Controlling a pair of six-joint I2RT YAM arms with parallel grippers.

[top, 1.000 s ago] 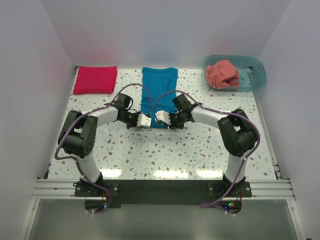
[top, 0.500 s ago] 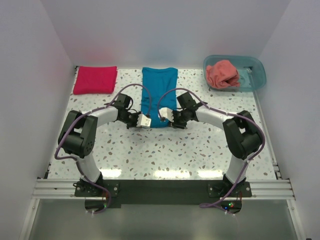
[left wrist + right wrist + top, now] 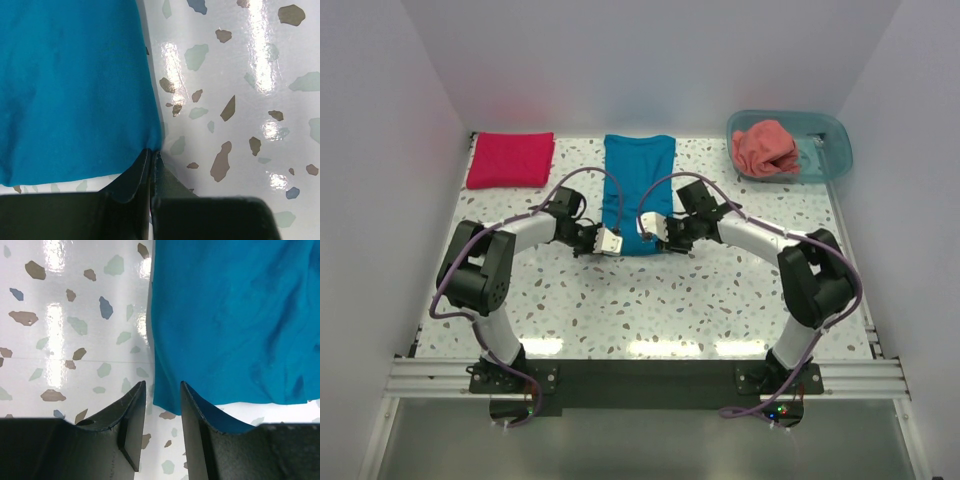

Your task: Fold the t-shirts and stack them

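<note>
The teal-blue t-shirt (image 3: 638, 185) lies as a long folded strip at the table's middle. My left gripper (image 3: 615, 241) sits at its near left corner. In the left wrist view the jaws (image 3: 152, 152) are pressed together with the corner of the teal cloth (image 3: 70, 85) pinched at their tips. My right gripper (image 3: 649, 231) is at the near right corner, and in its wrist view the gripper (image 3: 162, 384) stands open with the shirt's corner (image 3: 230, 315) lying loose between the fingers. A folded crimson t-shirt (image 3: 510, 160) rests at the far left. A salmon t-shirt (image 3: 765, 147) is crumpled in the tub.
The translucent teal tub (image 3: 828, 150) stands at the far right corner. White walls close in the left, right and far sides. The speckled tabletop (image 3: 650, 300) stretches between the arms and the near rail.
The right gripper has opened and let go of the teal shirt's near right corner, and its arm has shifted a little. The left gripper stays shut in place.
</note>
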